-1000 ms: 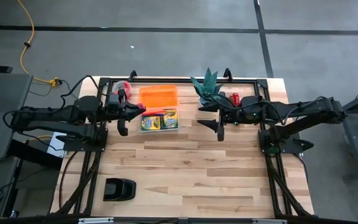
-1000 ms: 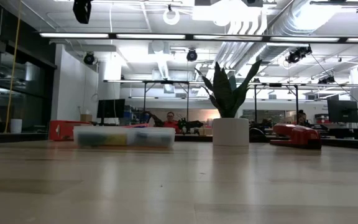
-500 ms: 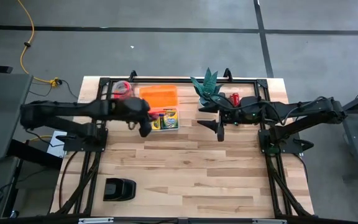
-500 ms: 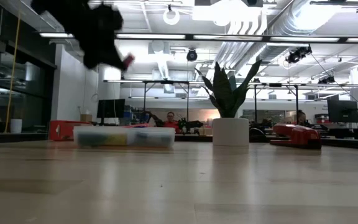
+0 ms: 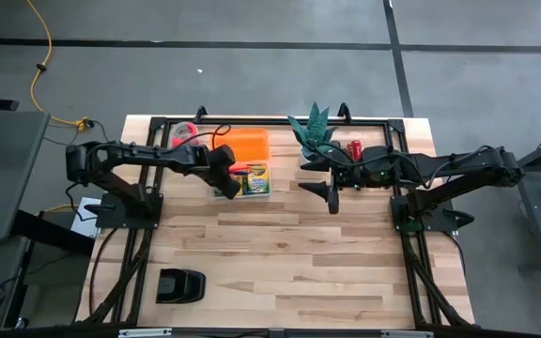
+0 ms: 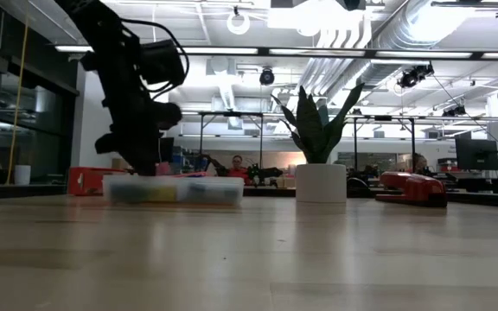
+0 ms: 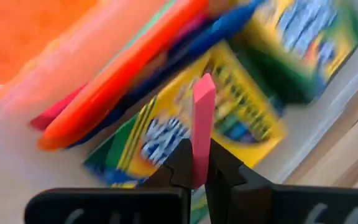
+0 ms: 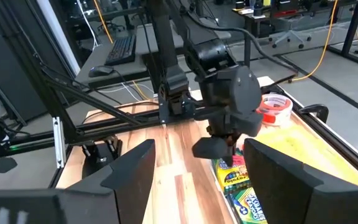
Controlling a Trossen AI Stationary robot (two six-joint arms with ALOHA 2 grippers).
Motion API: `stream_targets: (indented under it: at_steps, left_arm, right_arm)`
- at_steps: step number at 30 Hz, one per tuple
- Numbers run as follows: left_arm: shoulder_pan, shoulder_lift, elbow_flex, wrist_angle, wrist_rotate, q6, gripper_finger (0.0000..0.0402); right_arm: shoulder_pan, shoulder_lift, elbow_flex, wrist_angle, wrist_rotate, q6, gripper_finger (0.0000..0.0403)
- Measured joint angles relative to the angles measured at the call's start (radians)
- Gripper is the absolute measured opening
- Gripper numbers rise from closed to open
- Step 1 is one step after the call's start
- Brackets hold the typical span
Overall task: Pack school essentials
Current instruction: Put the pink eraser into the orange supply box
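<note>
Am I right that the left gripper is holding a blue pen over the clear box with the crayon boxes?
Not quite: the left gripper is shut on a pink eraser, as the left wrist view shows. The blue pen already lies in the clear box beside the crayon boxes.

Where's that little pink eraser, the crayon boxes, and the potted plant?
pink eraser (image 7: 202, 127), left wrist view, on the middle of its upright pink face.
crayon boxes (image 5: 250, 180), high view, on the yellow-green top.
potted plant (image 6: 321, 183), low view, on the white pot's front.
</note>
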Motion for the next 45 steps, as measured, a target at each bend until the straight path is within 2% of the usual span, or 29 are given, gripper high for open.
stream_targets:
  at_steps: [10,16,20,29,36,45]
  left_arm:
    - [-0.075,-0.012,0.001,0.269,0.046,-0.287,0.0004]
    - [-0.155,-0.012,0.001,0.28,-0.097,-0.485,0.0004]
    - [-0.179,-0.012,0.001,0.279,-0.145,-0.595,0.0004]
    - [-0.209,0.022,0.0,0.289,-0.242,-0.689,0.0021]
    - [-0.21,0.067,0.0,0.297,-0.245,-0.726,0.0026]
    - [-0.211,0.069,0.0,0.326,-0.248,-0.681,0.0028]
  right_arm:
    - [0.0,0.0,0.0,-0.026,0.001,-0.003,0.0238]
    - [0.0,0.0,0.0,-0.032,0.005,-0.003,0.0238]
    - [0.0,0.0,0.0,-0.034,0.005,-0.007,0.0238]
    - [0.0,0.0,0.0,-0.043,0.007,-0.007,0.0238]
    - [0.0,0.0,0.0,-0.053,0.016,-0.003,0.0238]
    - [0.0,0.0,0.0,-0.053,0.017,0.0,0.0238]
